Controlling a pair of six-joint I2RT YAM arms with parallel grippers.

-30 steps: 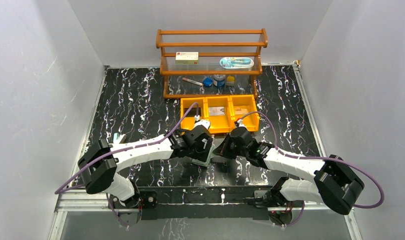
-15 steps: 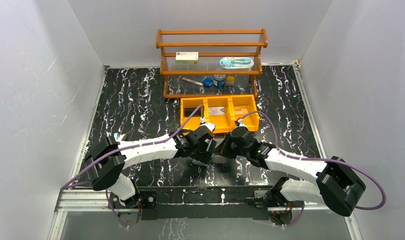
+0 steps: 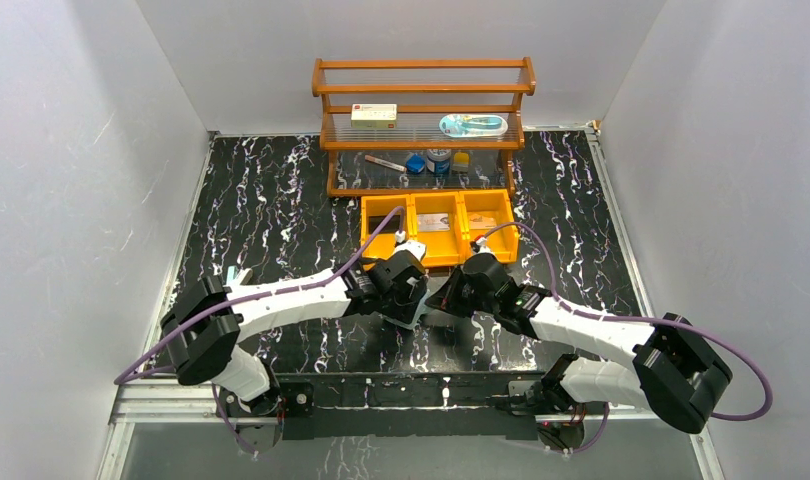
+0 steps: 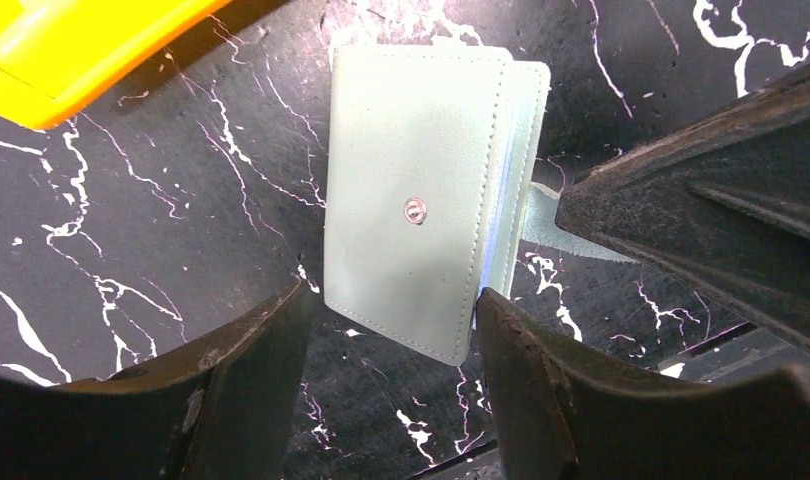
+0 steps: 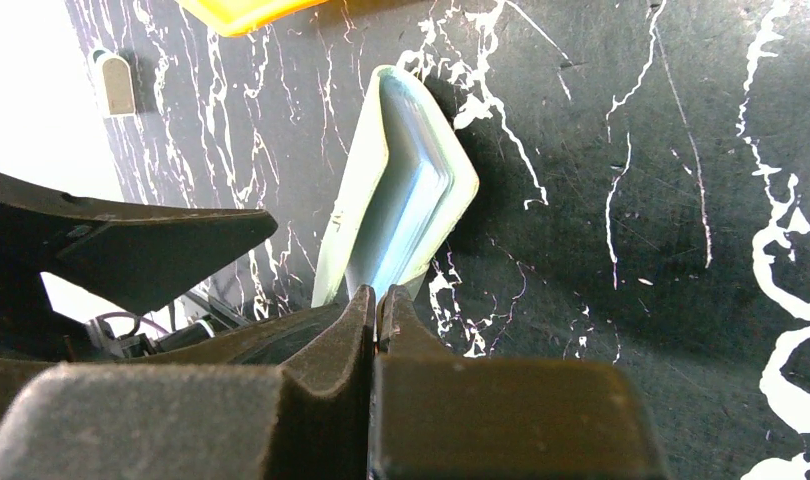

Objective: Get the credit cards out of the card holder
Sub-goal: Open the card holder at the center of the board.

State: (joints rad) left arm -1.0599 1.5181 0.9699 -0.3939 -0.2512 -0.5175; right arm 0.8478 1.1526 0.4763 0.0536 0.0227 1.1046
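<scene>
Card holder (image 4: pixel 421 200), closed: R gripper (image 5: pixel 376 300) clamped its tab (image 4: pixel 543 222) at 3 o'clock, prob. to steady it; L gripper (image 4: pixel 391 330) half-open astride, holding nothing.

We are seeing the holder (image 4: pixel 411 200), a pale sage-green bifold, sitting nearly closed over the marbled surface (image 4: pixel 131 200) with its snap stud (image 4: pixel 414 210) facing up. Its covers are gaping slightly along one edge, showing blue-green pockets. The right claw (image 5: pixel 376 300) is pinching its tab (image 4: pixel 546 225). Three cards are lying in the bin (image 3: pixel 439 258): a dark one in the left compartment, a greyish one (image 3: pixel 433 222) in the middle, a tan one (image 3: pixel 484 220) in the right.
</scene>
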